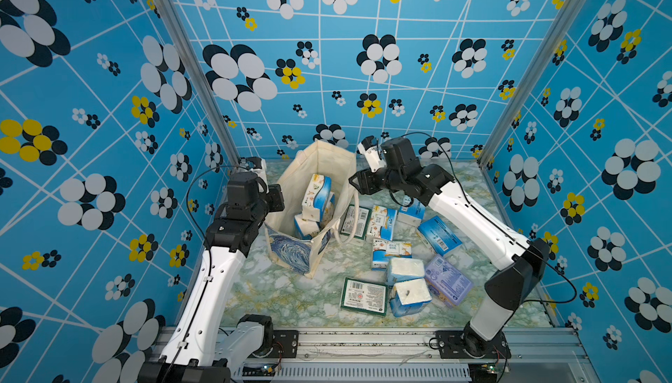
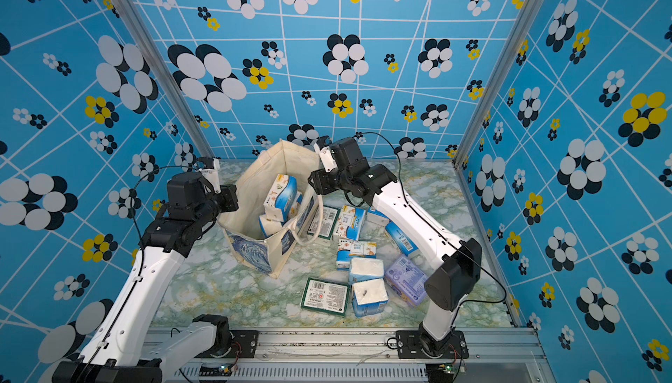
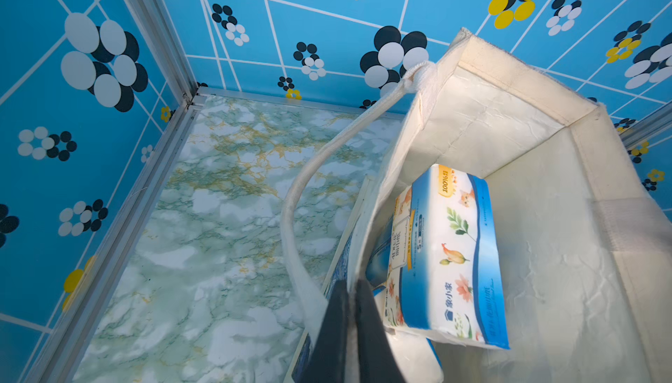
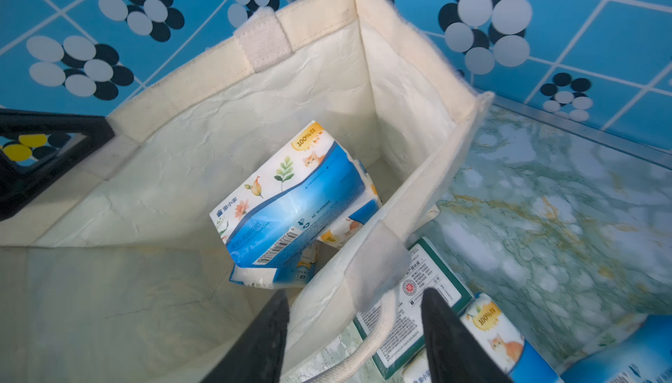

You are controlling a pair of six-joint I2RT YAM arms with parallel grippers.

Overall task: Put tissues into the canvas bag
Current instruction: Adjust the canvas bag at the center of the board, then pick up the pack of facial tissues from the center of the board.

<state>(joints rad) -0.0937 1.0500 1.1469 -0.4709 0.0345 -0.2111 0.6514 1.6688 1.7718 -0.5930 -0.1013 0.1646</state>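
Note:
The cream canvas bag (image 1: 320, 159) (image 2: 280, 156) stands open at the back of the table. Blue-and-white tissues (image 1: 316, 190) (image 2: 282, 192) (image 3: 443, 254) (image 4: 291, 196) lie inside it, one pack leaning on others. My left gripper (image 3: 351, 326) (image 1: 274, 197) is shut on the bag's left rim beside a loop handle (image 3: 294, 217). My right gripper (image 4: 354, 330) (image 1: 358, 181) is open, its fingers astride the bag's right rim and handle without touching them. Several more tissues lie on the table right of the bag, among them a lavender pack (image 1: 447, 279) and a green-labelled pack (image 1: 363, 295).
The marble-patterned table (image 1: 283, 290) is walled by blue flowered panels on three sides. A metal rail (image 1: 363, 341) carrying both arm bases runs along the front edge. Loose packs crowd the floor under my right arm (image 1: 472, 217).

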